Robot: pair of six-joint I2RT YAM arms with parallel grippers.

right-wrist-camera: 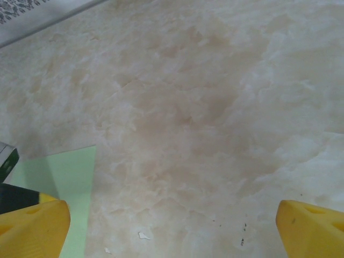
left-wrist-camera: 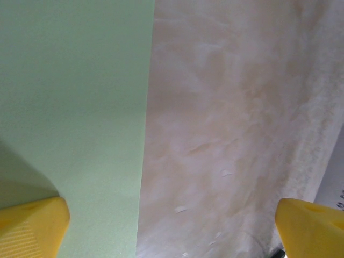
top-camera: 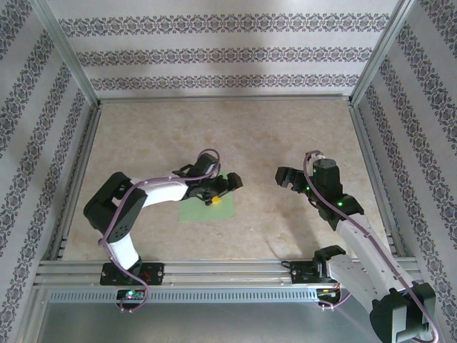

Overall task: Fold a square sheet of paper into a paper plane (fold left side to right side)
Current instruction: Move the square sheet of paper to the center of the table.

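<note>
As the thin, light green square sheet of paper [left-wrist-camera: 75, 107] looks limp, pinch its edge; left gripper [left-wrist-camera: 172, 228] and right gripper [right-wrist-camera: 172, 228] gape wide, empty.

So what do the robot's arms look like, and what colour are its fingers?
The left arm and right arm have white tube-shaped parts joined by chunky black joints, with a thin purple cable looping along each. The left gripper and right gripper are black, with bright yellow wedge-shaped fingertips. Small green lights glow on them.

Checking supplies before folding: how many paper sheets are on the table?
1. The sheet lies flat on the table, partly beneath the left gripper. Another stacked exactly under it would be hidden.
</note>
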